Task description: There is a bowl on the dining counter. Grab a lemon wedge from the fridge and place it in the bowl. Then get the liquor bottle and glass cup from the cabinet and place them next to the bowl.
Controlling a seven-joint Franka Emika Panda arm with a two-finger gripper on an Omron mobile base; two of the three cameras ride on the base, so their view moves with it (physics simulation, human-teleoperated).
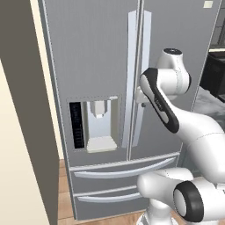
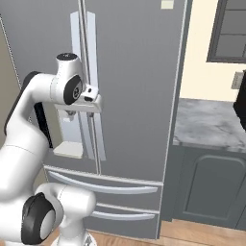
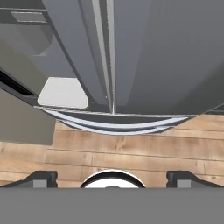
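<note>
- Fridge [image 2: 134, 96]: both doors closed. The lemon wedge is presumably behind them, so its position cannot be told.
- Gripper [image 3: 112, 178]: fingers spread wide, holding nothing, pointed down along the door seam near the right door handle [image 1: 141, 79].
- Risk: fingers closing beside the handle rather than around it would slip off, leaving the door shut.
- Risk: catching both adjacent handles could jam the pull.

base views flank fridge [image 1: 110, 88], hand view downward

Kitchen: steel fridge [image 1: 101, 88], marble counter [image 2: 211, 122], wood floor [image 3: 131, 153].
</note>
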